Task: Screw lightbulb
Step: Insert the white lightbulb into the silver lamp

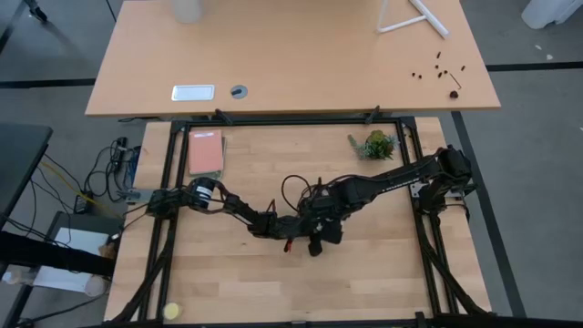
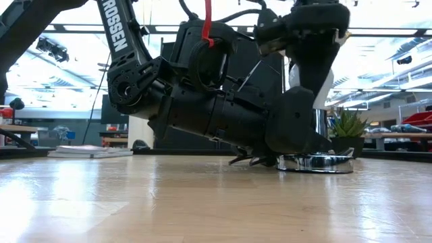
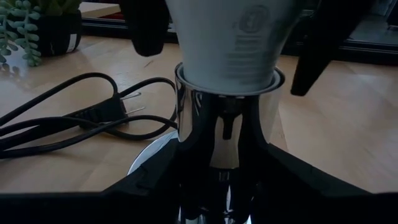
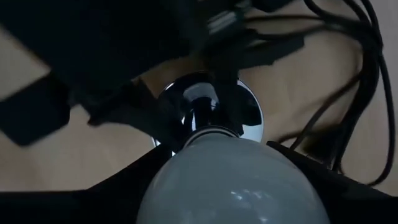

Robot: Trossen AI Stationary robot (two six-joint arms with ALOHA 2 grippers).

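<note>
The white lightbulb [image 3: 230,31] stands upright with its narrow end down in the cup of a chrome socket [image 3: 224,130]. The socket's round base disc [image 2: 317,163] rests on the wooden table near its middle. My left gripper [image 3: 224,193] reaches in level from the table's left and is shut on the socket's stem. My right gripper [image 4: 233,186] comes down from above and is shut on the bulb [image 4: 233,177]. In the high view both grippers meet at the table's middle: the left [image 1: 293,225] and the right [image 1: 319,239]. My left gripper pinches the socket's upright chrome stem [image 3: 211,174] between its two fingers, below the cup. It comes in about level from the table's left. The socket stands upright with its base disc on the table. My right gripper pinches the bulb's wide white body [image 3: 186,37] between its two fingers [image 3: 146,31], one on each side. The fingers point down from above. The bulb is upright, its narrow end [image 3: 227,78] in the socket's cup.
The socket's black cord and plug [image 3: 93,115] lie in loops on the table just beyond the socket. A small potted plant [image 1: 375,144] stands at the far right, a pink book [image 1: 206,152] at the far left, and a yellow ball [image 1: 171,312] near the front left corner.
</note>
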